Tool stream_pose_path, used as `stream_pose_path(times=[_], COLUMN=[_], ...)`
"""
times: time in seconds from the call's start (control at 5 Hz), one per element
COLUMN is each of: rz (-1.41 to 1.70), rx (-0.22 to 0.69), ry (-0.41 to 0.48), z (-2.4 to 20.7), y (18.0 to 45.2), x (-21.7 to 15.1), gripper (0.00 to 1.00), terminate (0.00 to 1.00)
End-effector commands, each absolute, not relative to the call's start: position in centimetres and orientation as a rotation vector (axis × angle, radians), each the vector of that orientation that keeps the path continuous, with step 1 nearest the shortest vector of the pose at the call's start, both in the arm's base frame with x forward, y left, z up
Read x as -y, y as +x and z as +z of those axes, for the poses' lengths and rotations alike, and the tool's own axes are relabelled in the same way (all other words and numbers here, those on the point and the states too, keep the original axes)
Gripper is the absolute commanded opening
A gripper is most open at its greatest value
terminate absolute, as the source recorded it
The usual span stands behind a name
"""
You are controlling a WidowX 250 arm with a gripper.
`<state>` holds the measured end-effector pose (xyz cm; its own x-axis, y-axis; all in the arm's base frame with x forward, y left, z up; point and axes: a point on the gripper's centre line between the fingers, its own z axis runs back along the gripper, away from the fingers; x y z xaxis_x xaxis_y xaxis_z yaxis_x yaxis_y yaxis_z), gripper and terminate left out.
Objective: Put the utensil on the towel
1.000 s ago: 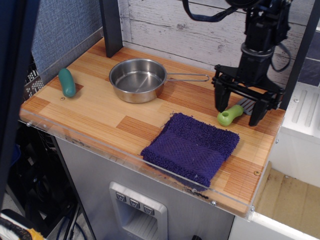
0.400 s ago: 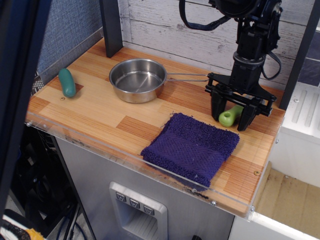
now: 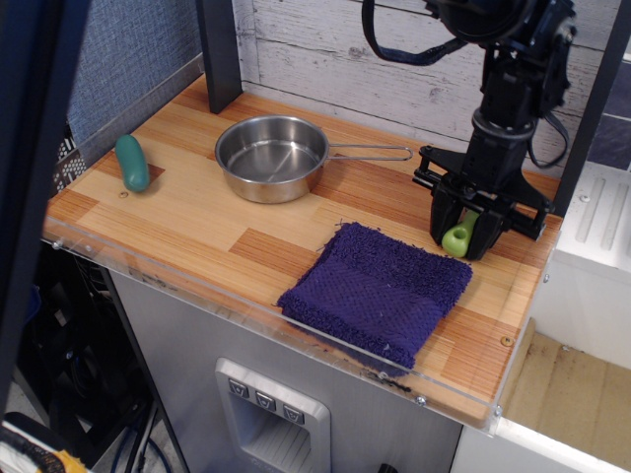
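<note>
The utensil's lime-green handle [image 3: 457,236] shows between the black fingers of my gripper [image 3: 460,243], at the right of the wooden tabletop. Its grey blade is hidden behind the gripper. The jaws have closed in on the handle from both sides. The handle end sits just beyond the towel's far right corner, low over the wood. The towel [image 3: 380,294] is a dark purple-blue fluffy square lying flat near the table's front edge, to the front left of the gripper.
A steel pan [image 3: 271,158] with a wire handle pointing right stands at the back middle. A teal-green pickle-shaped object [image 3: 131,162] lies at the far left. A dark post [image 3: 219,49] stands at the back. A clear lip [image 3: 246,301] runs along the front edge.
My gripper was wide open over the utensil. It has since narrowed its jaws onto the green handle, and the handle now points more upright between the fingers.
</note>
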<state>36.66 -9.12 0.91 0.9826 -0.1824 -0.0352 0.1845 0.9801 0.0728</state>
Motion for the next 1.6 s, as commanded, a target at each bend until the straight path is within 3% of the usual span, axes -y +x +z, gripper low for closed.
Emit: stream_pose_path(times=[0.0, 0.2, 0.4, 0.8, 1.0, 1.4], rz=[-0.242, -0.207, -0.169, -0.111, -0.108, -0.125], rx=[0.345, 0.442, 0.434, 0.272, 0.248, 0.140], ry=[0.186, 0.164, 0.111, -0.039, -0.075, -0.041], z=[9.1, 11.8, 12.8, 12.0, 11.9, 8.4], y=[35.9, 34.6, 33.1, 28.8, 27.4, 25.9], x=[11.5, 11.1, 9.6, 7.3, 6.3, 5.0], gripper=[0.00, 0.00, 0.00, 0.00, 0.00, 0.00], terminate=[0.00, 0.00, 0.00, 0.00, 0.00, 0.00])
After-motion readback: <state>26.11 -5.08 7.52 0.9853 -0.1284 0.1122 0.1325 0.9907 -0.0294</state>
